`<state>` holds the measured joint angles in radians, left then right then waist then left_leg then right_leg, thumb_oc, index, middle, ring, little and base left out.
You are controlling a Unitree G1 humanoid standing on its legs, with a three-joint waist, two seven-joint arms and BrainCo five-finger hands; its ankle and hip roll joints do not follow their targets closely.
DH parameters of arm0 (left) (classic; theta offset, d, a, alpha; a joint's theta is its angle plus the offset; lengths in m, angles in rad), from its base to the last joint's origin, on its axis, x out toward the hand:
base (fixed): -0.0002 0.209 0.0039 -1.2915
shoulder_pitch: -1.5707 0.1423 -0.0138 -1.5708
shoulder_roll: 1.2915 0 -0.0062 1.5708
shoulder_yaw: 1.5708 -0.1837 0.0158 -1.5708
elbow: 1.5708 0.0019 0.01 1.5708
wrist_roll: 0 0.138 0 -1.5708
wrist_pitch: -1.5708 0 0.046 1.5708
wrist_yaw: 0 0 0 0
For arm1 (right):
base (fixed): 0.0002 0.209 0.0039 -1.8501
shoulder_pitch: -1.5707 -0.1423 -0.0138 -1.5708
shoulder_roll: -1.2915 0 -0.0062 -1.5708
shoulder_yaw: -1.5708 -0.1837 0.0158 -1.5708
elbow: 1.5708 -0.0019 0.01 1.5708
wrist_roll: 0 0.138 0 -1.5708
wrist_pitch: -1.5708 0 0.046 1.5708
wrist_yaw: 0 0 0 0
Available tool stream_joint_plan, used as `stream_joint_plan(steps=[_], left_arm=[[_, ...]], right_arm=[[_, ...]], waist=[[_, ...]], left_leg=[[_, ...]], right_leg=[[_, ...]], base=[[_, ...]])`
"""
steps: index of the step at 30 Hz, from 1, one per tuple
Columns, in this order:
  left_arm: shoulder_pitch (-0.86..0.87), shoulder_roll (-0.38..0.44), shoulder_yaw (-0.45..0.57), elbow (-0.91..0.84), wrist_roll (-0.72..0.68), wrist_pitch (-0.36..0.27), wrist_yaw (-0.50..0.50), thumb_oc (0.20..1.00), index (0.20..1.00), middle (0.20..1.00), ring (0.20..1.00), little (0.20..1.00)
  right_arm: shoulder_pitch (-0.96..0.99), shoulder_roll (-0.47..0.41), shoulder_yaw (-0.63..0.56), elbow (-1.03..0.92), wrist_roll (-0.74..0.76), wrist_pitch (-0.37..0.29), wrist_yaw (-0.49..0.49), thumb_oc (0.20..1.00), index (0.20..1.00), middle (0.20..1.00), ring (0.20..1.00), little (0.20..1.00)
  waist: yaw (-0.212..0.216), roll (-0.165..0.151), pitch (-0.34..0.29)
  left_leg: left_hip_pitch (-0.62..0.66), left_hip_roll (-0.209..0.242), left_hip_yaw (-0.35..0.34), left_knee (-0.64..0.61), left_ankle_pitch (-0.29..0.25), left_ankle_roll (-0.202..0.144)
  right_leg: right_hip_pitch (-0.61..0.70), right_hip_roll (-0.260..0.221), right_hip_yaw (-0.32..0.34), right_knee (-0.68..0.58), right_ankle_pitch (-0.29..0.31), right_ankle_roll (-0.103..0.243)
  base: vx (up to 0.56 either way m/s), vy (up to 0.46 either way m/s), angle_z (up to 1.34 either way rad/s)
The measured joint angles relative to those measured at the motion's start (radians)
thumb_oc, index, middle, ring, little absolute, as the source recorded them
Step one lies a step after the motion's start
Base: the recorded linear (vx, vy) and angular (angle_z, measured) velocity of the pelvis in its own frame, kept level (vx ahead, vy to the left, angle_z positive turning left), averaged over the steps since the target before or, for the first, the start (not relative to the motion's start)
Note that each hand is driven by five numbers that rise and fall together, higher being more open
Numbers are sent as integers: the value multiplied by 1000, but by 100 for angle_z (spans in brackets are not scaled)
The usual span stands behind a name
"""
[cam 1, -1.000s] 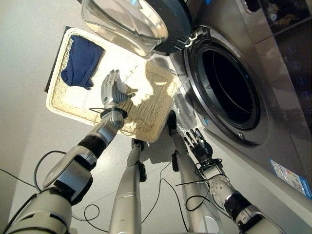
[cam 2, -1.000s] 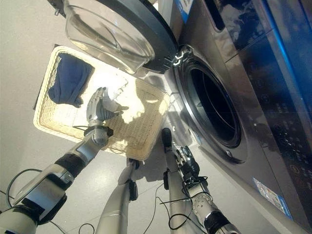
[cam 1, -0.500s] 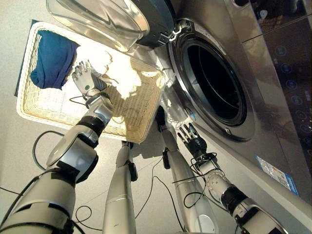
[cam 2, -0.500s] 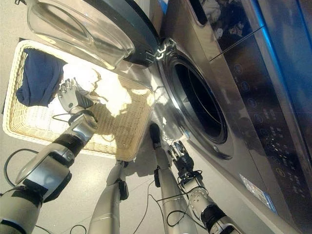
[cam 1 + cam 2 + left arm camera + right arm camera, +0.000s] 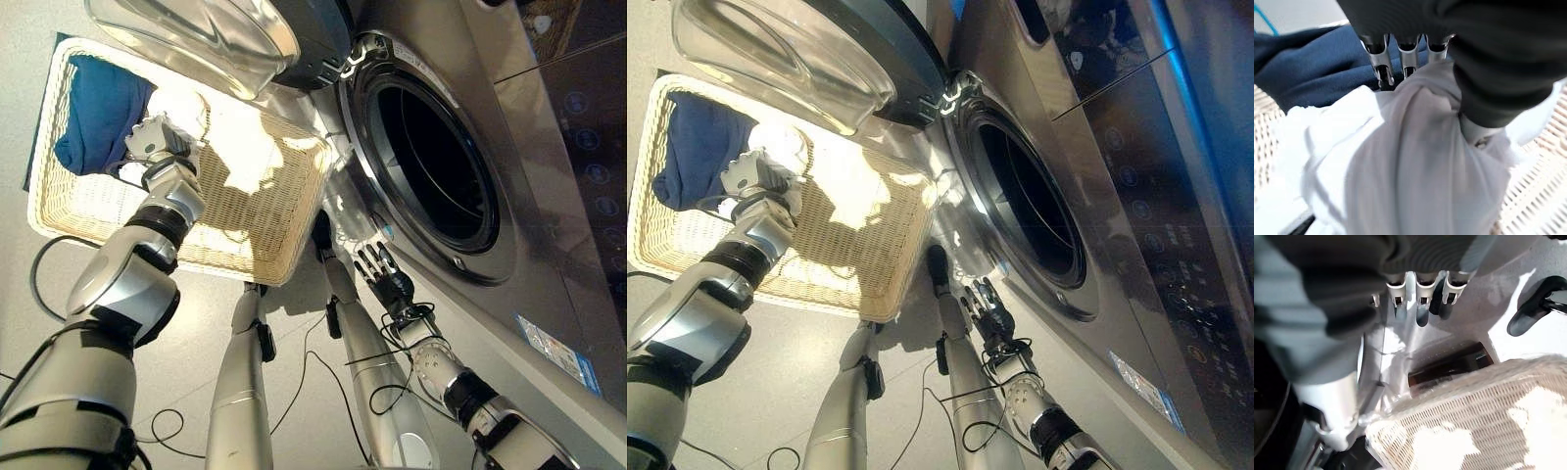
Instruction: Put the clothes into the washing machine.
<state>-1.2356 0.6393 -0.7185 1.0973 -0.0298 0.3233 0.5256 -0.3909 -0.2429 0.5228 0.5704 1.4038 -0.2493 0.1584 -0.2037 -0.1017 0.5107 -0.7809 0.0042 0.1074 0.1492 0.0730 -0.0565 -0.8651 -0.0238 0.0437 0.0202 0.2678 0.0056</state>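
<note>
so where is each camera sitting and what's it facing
Left eye, right eye: head, looking down at basket, open washer, both arms; left hand on white cloth.
Left wrist: along left hand gripping white cloth, blue cloth behind.
Right wrist: along open right hand at basket corner, washer base.
All share the basket.
</note>
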Motion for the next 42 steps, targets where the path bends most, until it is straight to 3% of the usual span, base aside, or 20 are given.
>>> stream_joint_plan(steps=[2,3,4,5,6,8,11,14,18,22,24,26,27,30,35,42], left_arm=[[0,0,0,0,0,0,0,200,200,200,200,200],[64,42,44,-81,-43,-84,25,200,200,200,200,200],[97,51,64,-110,-53,-99,29,200,200,200,200,200],[191,62,157,-262,-114,-169,40,200,200,200,200,200],[232,53,160,-284,-125,-235,54,200,200,200,200,200],[289,13,164,-298,-133,-306,69,200,200,200,200,200],[403,-41,179,-348,-108,-367,102,200,200,200,200,200],[495,-43,200,-401,-63,-396,148,200,200,200,200,200],[627,-35,286,-576,9,-453,230,200,200,200,200,200],[692,-42,314,-684,13,-504,213,200,200,200,200,200],[714,-60,308,-777,13,-518,156,200,200,200,200,200],[742,-87,306,-854,6,-534,67,200,200,200,200,200],[756,-96,304,-879,-5,-543,4,200,200,200,200,200],[758,-101,255,-880,-37,-551,-145,200,200,200,200,200],[730,-110,178,-879,-191,-551,-360,200,200,200,200,200],[691,-41,142,-872,-350,-502,-563,200,200,200,200,200]], right_arm=[[0,0,0,0,0,0,0,1000,1000,1000,1000,1000],[24,-8,4,-75,-6,-7,3,1000,1000,1000,1000,1000],[33,-9,4,-94,-12,-11,1,1000,1000,1000,1000,1000],[78,-17,2,-173,-41,-37,-3,1000,1000,1000,1000,1000],[91,-16,4,-191,-63,-53,0,1000,1000,1000,1000,1000],[104,-6,-1,-204,-90,-84,-8,1000,1000,1000,1000,1000],[111,-4,-11,-207,-108,-120,-30,1000,1000,1000,1000,1000],[121,-4,-25,-215,-125,-145,-61,1000,1000,1000,1000,1000],[183,-8,-88,-257,-147,-208,-139,1000,1000,1000,1000,1000],[213,-9,-98,-296,-261,-269,-197,1000,1000,1000,1000,1000],[236,-24,-101,-365,-405,-299,-253,1000,1000,1000,1000,1000],[228,-64,-90,-438,-646,-299,-324,1000,1000,1000,1000,1000],[212,-95,-82,-475,-799,-283,-338,1000,1000,1000,1000,1000],[149,-137,-59,-517,-998,-218,-324,1000,1000,1000,1000,1000],[45,-214,30,-522,-1070,-98,-271,1000,1000,1000,1000,1000],[30,-261,36,-523,-936,-39,-254,1000,1000,1000,1000,1000]], waist=[[0,0,0],[3,0,0],[16,1,0],[30,4,0],[35,4,0],[38,5,1],[59,5,1],[64,6,2],[112,13,6],[123,16,7],[136,22,10],[142,30,15],[141,31,15],[145,31,15],[147,31,15],[141,32,16]], left_leg=[[0,0,0,0,0,0],[1,-1,-3,-1,0,0],[1,-1,-5,-1,1,0],[2,2,-13,-2,0,0],[6,3,-15,-2,0,-1],[8,-2,-27,-1,1,0],[9,-4,-30,-2,3,2],[20,-7,-32,-21,15,2],[43,-8,-34,-41,27,0],[68,-10,-46,-60,38,-1],[72,-12,-53,-66,44,1],[73,-18,-56,-67,49,5],[75,-14,-57,-66,49,5],[94,-14,-58,-66,48,4],[105,-15,-58,-66,48,3],[113,-15,-58,-66,48,3]], right_leg=[[0,0,0,0,0,0],[2,0,-1,0,6,-8],[3,-1,-2,0,6,-8],[3,-1,-5,0,7,-10],[10,-1,-10,0,10,-14],[19,-3,-17,0,7,-12],[21,-7,-21,0,4,-9],[25,-9,-22,0,4,-9],[38,-8,-24,0,4,-9],[58,-12,-26,0,1,-11],[62,-14,-26,0,1,-11],[65,-18,-29,0,1,-11],[68,-19,-31,0,1,-11],[89,-16,-38,0,0,-10],[99,-16,-41,0,-1,-9],[106,-15,-42,0,-1,-9]], base=[[-11,-20,1],[-24,-44,3],[-39,-74,1],[-27,-41,2],[-30,-40,5],[-25,-24,17],[-37,-20,7],[-42,-2,2],[-52,8,2],[-38,2,6],[-49,4,8],[-63,-10,7],[-30,-12,4],[-37,-7,2],[-17,0,0],[0,13,0]])
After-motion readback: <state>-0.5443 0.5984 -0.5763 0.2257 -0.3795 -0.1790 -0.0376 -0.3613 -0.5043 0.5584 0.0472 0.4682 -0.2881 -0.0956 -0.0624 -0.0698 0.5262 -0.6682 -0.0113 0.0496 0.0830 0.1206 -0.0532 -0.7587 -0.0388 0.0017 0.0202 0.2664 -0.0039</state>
